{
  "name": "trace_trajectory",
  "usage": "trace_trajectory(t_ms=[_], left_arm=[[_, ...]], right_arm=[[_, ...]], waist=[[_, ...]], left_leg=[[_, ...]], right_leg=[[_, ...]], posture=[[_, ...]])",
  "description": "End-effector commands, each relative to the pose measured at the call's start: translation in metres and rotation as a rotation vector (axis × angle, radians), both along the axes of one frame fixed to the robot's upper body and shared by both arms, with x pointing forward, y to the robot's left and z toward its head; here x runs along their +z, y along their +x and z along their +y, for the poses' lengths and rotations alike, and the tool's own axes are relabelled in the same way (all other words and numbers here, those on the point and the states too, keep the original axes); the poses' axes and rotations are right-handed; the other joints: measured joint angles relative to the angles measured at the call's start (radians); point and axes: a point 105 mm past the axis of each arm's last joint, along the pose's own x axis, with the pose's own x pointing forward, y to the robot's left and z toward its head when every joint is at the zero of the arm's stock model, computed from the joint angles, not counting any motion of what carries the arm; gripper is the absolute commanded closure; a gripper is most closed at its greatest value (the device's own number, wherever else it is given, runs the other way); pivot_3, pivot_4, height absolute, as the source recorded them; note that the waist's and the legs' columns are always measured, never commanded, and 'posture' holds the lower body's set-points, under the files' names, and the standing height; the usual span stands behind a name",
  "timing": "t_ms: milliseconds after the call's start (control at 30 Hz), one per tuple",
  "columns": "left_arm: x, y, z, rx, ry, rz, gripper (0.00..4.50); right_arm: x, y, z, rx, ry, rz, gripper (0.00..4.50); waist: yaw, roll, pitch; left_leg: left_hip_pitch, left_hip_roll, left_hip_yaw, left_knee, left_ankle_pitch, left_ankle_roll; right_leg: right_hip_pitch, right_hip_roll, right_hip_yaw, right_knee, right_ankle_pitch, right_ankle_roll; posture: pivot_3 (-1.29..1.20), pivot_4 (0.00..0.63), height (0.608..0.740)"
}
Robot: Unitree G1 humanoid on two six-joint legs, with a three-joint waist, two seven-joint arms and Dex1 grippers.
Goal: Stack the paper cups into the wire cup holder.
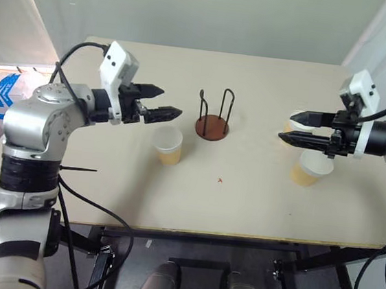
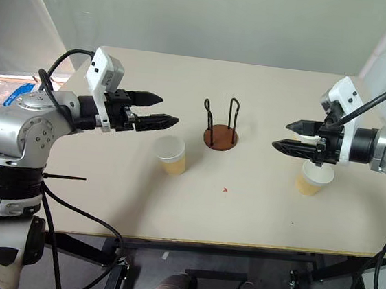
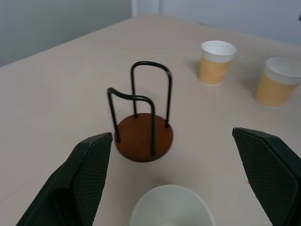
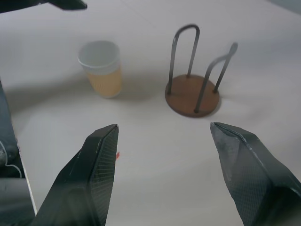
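Paper cups: I saw one [image 1: 168,146] left of the empty wire cup holder [image 1: 214,118] at table [image 1: 242,198] centre, two [image 1: 311,168] [image 1: 296,120] well right. Left gripper [image 1: 168,102] hovered spread wide above the left cup; right gripper [image 1: 289,126] hung released over the right pair, gripping nothing.

Matt, pale beige table top [image 1: 242,205], smooth as laminate, carries three paper cups: one [image 1: 168,145] at 9 o'clock of the wire cup holder [image 1: 213,116], two at 3 o'clock [image 1: 310,168] [image 3: 216,61]. Their tan-yellow walls look dull and papery, their insides plain white with rolled rims. The holder's loops are thin black wire with a slight sheen; its reddish-brown disc base looks smooth and satin. The left gripper [image 3: 186,174] and right gripper [image 4: 175,174] have black fingers with cross-hatched, textured pads [image 3: 91,176].
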Motion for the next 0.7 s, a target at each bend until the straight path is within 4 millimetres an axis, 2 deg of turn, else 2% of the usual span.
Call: trace_trajectory(t_ms=[33, 300, 567, 700], left_arm=[[0.0169, -0.0041, 0.0017, 0.012, 0.001, -0.083, 0.0], [0.013, -0.0051, 0.0062, 0.067, 0.024, -0.099, 0.0], [0.0132, -0.0025, 0.0081, 0.063, 0.059, -0.102, 0.0], [0.0179, 0.0004, 0.0024, 0.036, 0.052, -0.114, 0.0]], right_arm=[[0.0114, -0.001, -0.0018, -0.008, 0.006, -0.067, 1.19], [0.0061, 0.0029, -0.0021, -0.016, 0.001, -0.074, 1.19], [0.0109, 0.0019, -0.0025, -0.009, -0.002, -0.088, 1.19], [0.0092, 0.0017, -0.0056, -0.023, -0.002, -0.087, 1.19]], waist=[[0.0, 0.0, 0.0], [0.0, 0.0, 0.0], [0.0, 0.0, 0.0], [0.001, 0.0, 0.0]], left_leg=[[0.0, 0.0, 0.0, 0.0, 0.0, 0.0], [0.001, 0.0, 0.0, -0.002, 0.0, 0.0], [0.001, 0.0, 0.0, -0.004, 0.0, 0.001], [0.001, 0.0, -0.001, -0.005, 0.0, 0.001]], right_leg=[[0.0, 0.0, 0.0, 0.0, 0.0, 0.0], [0.0, 0.0, 0.0, -0.001, 0.0, 0.0], [0.0, 0.0, 0.0, 0.0, 0.0, 0.0], [-0.001, 0.0, 0.0, -0.001, 0.0, 0.0]], posture=[[0.0, 0.15, 0.74], [0.0, 0.15, 0.74], [0.0, 0.15, 0.74], [0.0, 0.15, 0.74]])
